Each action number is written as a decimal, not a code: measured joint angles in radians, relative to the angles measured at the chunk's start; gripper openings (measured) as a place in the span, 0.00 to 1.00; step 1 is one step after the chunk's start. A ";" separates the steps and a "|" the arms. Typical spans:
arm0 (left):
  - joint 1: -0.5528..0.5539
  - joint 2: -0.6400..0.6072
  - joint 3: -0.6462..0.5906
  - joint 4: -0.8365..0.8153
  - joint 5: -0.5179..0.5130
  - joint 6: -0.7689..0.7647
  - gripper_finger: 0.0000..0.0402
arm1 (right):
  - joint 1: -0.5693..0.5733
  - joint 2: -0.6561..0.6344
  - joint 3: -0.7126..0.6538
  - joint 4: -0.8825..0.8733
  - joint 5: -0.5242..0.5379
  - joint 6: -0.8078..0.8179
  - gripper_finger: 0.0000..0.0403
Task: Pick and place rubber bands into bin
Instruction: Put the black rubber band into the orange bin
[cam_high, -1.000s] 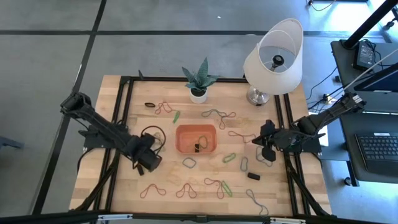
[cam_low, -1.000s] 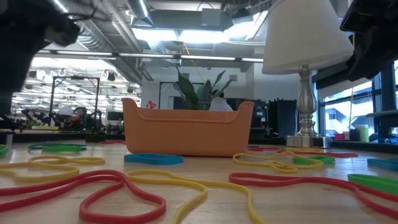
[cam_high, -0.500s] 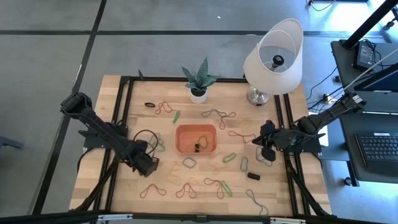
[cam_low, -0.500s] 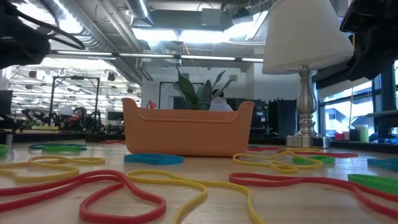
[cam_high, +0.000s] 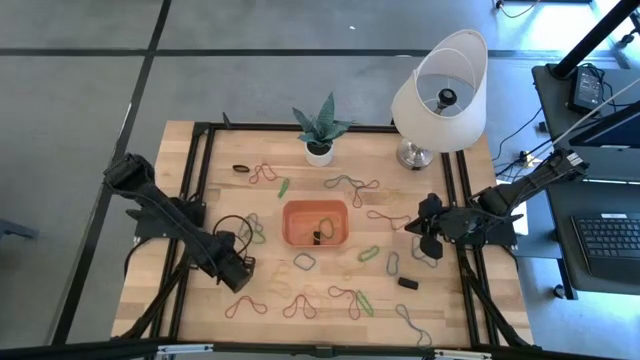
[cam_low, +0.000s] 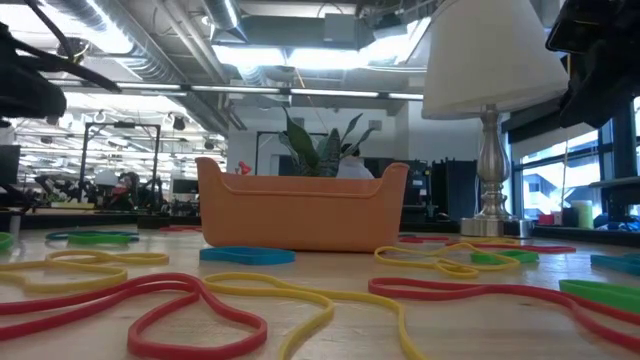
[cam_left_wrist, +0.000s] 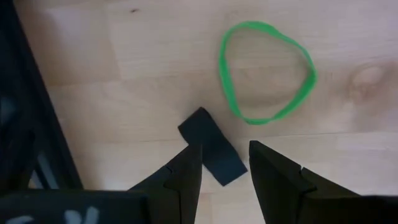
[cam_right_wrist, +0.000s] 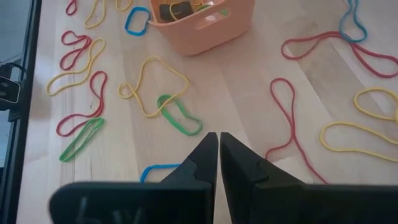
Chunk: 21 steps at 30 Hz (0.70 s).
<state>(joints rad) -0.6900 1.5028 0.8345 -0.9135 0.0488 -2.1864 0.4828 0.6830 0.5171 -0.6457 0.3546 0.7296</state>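
Note:
Rubber bands in green, red, yellow, blue and black lie scattered over the wooden table (cam_high: 200, 150). The orange bin (cam_high: 316, 222) stands at the table's middle with a few bands inside. My left gripper (cam_high: 238, 274) is near the left front, pointing down and open. In the left wrist view its fingers (cam_left_wrist: 225, 149) stand on either side of a flat black band (cam_left_wrist: 211, 146). A green band (cam_left_wrist: 267, 71) lies just beyond it. My right gripper (cam_high: 425, 236) hangs shut to the right of the bin, above the table, with nothing between its fingers (cam_right_wrist: 219, 140). My left gripper comes at the black band from above, one finger (cam_left_wrist: 189, 171) on each side of its near end (cam_left_wrist: 225, 169). The band lies flat on the table. Whether the fingers touch it, I cannot tell.
A white lamp (cam_high: 440, 90) stands at the far right and a small potted plant (cam_high: 319, 148) behind the bin. Black frame rails (cam_high: 195, 190) run along the table's left and right sides. More bands lie along the near edge (cam_high: 300, 305).
My left gripper has moved toward the table's near edge and gone down, rolling about its own axis as it went. My right gripper has kept still.

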 joint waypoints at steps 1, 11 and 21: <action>-0.002 0.011 0.000 0.007 0.003 0.000 0.32 | 0.000 0.000 0.000 0.000 0.000 0.001 0.06; -0.011 0.091 0.000 0.045 0.130 0.083 0.21 | 0.000 0.000 0.000 0.029 0.000 0.001 0.06; -0.009 0.093 0.077 0.051 0.084 0.148 0.01 | 0.000 0.000 0.000 0.031 0.000 -0.003 0.06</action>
<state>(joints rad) -0.6987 1.5959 0.9117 -0.8626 0.1325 -2.0383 0.4828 0.6834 0.5171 -0.6151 0.3550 0.7269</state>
